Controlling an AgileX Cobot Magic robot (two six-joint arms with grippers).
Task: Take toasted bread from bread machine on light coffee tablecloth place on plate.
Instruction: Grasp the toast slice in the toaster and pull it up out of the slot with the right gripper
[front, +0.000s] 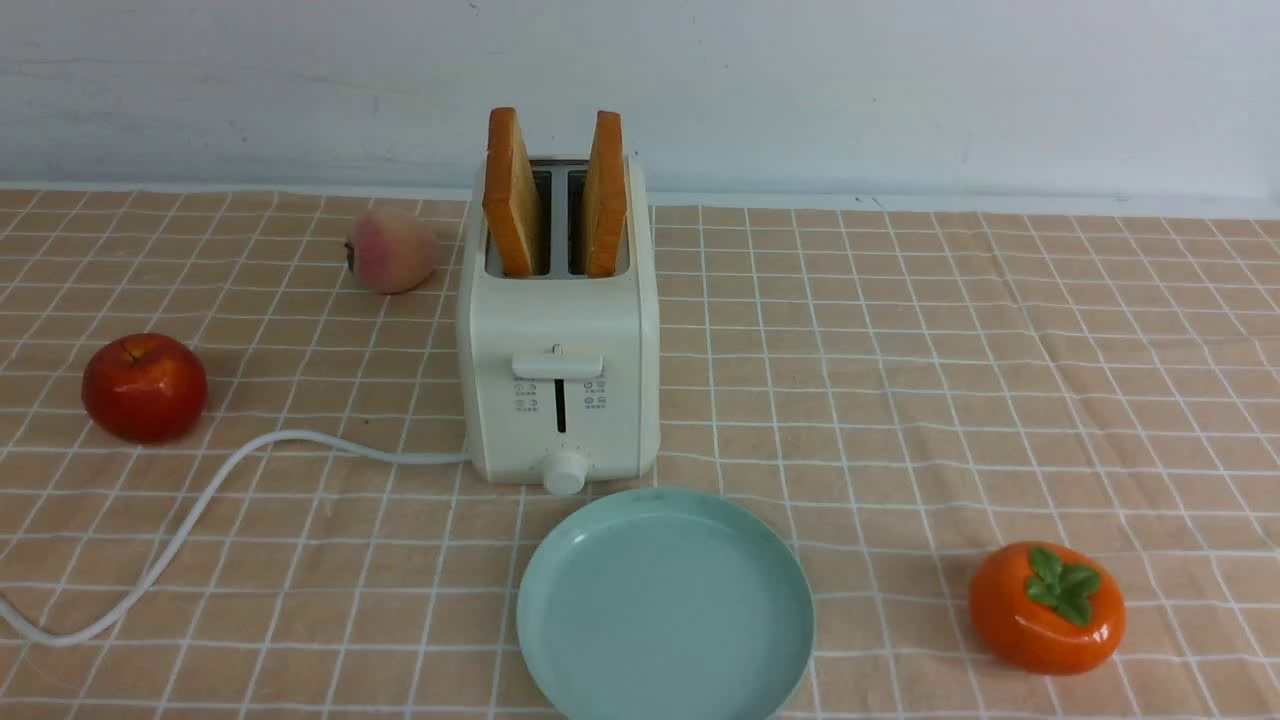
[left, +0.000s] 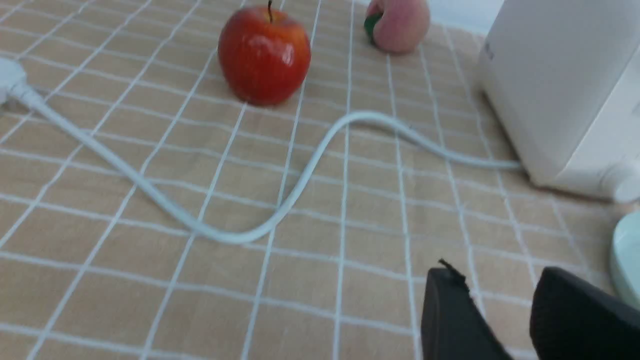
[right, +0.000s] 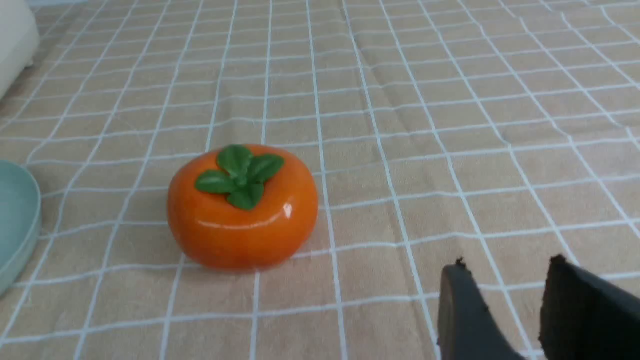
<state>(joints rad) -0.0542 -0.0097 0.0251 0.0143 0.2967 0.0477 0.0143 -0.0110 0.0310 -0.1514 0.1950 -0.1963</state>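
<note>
Two toasted bread slices, the left one (front: 512, 193) and the right one (front: 606, 194), stand upright in the slots of the cream-white bread machine (front: 560, 340) on the light coffee tablecloth (front: 900, 380). The empty pale blue-green plate (front: 665, 605) lies just in front of the toaster. Neither arm shows in the front view. My left gripper (left: 500, 282) is open and empty, low over the cloth, with the toaster's side (left: 555, 85) and the plate's rim (left: 627, 255) beyond it. My right gripper (right: 505, 272) is open and empty over the cloth; the plate's edge (right: 17, 220) shows in that view too.
A red apple (front: 144, 387) and a peach (front: 391, 250) lie left of the toaster. The white cord (front: 200, 510) curves across the cloth to the left edge. An orange persimmon (front: 1046, 606) sits front right, close to my right gripper (right: 242, 205). A white wall runs behind.
</note>
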